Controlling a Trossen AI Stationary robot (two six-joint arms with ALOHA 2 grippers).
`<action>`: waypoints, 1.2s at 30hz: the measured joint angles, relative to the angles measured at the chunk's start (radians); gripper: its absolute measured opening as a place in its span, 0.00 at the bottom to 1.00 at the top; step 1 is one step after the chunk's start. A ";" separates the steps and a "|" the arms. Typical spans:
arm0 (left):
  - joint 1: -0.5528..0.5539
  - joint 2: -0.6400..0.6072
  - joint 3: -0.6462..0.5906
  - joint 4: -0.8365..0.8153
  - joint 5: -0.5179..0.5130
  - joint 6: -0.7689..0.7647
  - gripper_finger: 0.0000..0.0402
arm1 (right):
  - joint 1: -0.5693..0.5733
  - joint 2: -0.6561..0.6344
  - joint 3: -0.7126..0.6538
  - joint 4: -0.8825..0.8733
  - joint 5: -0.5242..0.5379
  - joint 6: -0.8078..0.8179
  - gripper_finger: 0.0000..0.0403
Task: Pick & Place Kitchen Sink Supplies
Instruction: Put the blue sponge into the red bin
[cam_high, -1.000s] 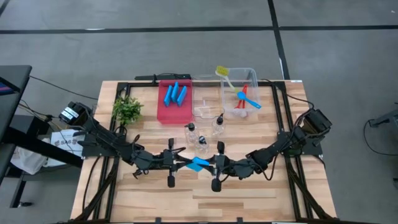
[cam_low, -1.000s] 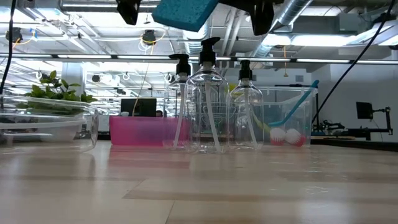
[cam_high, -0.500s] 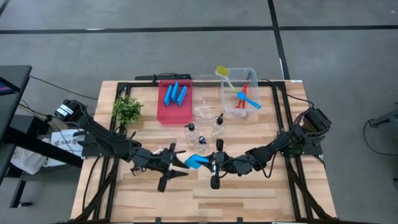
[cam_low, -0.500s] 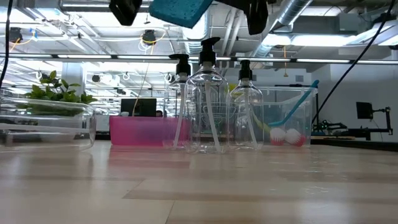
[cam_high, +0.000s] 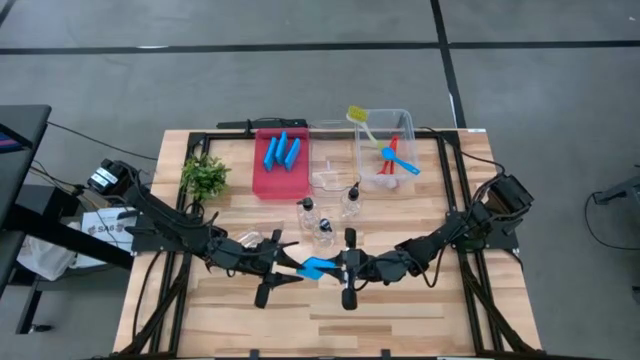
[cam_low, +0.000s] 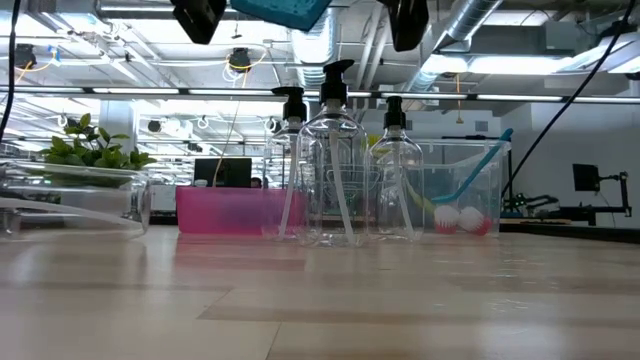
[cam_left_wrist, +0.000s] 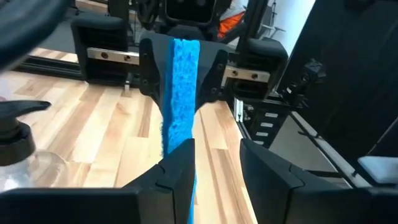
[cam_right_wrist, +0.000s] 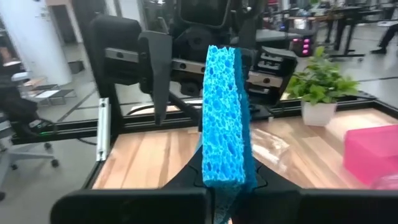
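A bright-blue sponge (cam_high: 318, 266) hangs above the table's middle front, at the top edge of the low view (cam_low: 280, 10). My right gripper (cam_high: 332, 268) is shut on its right end. My left gripper (cam_high: 292, 264) stands open at the sponge's left end, with a finger on either side of it (cam_right_wrist: 155, 68); whether one finger touches the sponge I cannot tell. Three clear pump bottles (cam_high: 325, 215) stand upright on their bases just beyond. More blue sponges lie in the red tray (cam_high: 262, 180). My right gripper pinches the sponge's two broad faces between its two fingers, at the sponge's right end (cam_right_wrist: 225, 163). The fingers (cam_left_wrist: 214, 62) come level from the table's right and lie along the sponge. It stands on its long edge, lifted clear of the table.
A clear bin (cam_high: 400, 120) at the back holds the red, blue and yellow-green brushes. Another clear bin (cam_high: 330, 172) sits next to it. A small green plant (cam_high: 205, 178) stands at the back left. A clear container (cam_low: 70, 195) lies by the left arm.
My left gripper has opened, let go of the sponge's left end and drawn back a little toward the table's left edge. My right gripper has kept its hold, and the sponge stays lifted clear.
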 joint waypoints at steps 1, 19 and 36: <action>-0.001 0.000 0.000 -0.004 0.001 0.000 0.32 | 0.000 0.000 0.000 0.000 -0.014 0.000 0.02; -0.007 -0.006 -0.001 -0.019 0.021 0.044 0.32 | -0.006 -0.008 0.001 -0.067 -0.167 0.091 0.02; -0.021 -0.062 -0.051 -0.060 0.026 0.038 0.32 | -0.006 -0.017 0.041 -0.119 -0.171 0.081 0.02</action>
